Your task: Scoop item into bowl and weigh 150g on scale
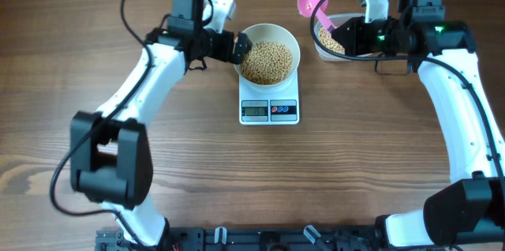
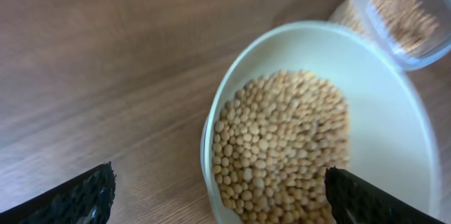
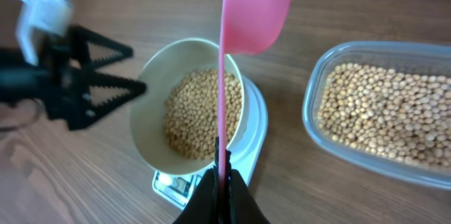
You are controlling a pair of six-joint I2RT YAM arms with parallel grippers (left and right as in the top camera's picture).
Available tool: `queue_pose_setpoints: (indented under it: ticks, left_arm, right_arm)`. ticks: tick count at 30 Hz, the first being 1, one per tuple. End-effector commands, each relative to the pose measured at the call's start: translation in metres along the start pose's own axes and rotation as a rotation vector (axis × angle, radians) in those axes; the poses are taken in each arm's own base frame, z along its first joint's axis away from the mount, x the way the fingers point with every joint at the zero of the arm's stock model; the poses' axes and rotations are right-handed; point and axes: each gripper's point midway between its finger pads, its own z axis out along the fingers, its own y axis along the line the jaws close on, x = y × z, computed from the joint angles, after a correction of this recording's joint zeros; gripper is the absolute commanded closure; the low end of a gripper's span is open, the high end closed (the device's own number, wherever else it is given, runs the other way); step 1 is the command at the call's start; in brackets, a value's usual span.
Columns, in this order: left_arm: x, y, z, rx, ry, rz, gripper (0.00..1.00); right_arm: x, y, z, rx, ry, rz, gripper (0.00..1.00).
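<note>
Clamped on pink scoop [image 3: 257,2] at bottom centre, right claw [image 3: 222,182]; handle running straight up-frame, cup between bowl [image 3: 149,108] at left and tub [image 3: 310,104] at right. Beans [image 3: 197,111] heaped in bowl on scale [image 3: 255,122], more in tub; left claw [image 1: 239,47] spread wide at bowl's left rim

The left arm [image 1: 150,77] rises from the near-left of the bowl [image 1: 293,44] and bends at the elbow, bringing its wrist level with the bowl's left side. The left end effector [image 1: 239,47] sits at the bowl's left rim with its jaws spread wide; whether it touches the rim cannot be told. The right arm [image 1: 461,109] runs up well to the right of the bowl and turns inward at the wrist. The right end effector [image 3: 222,185], just right of the bowl, is clamped tight on the thin handle of a pink scoop [image 3: 257,5].
</note>
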Motion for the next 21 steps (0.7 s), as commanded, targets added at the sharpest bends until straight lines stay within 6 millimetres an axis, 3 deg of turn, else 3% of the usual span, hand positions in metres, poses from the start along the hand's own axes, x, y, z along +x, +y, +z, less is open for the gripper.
queue_pose_setpoints:
  ticks: [1,5,21]
  left_arm:
    - [0.008,0.004,0.020,-0.013,0.032,0.020,0.00]
    - [0.015,0.001,0.031,-0.004,0.054,0.023,0.00]
    - [0.026,-0.018,0.035,0.026,0.098,0.047,0.00]
  right_arm:
    - [-0.018,0.011,-0.017,-0.027,-0.066,-0.022,0.96]
    - [-0.018,0.011,-0.017,-0.027,-0.068,-0.023,0.96]
    - [-0.018,0.011,-0.017,-0.027,-0.068,-0.023,0.96]
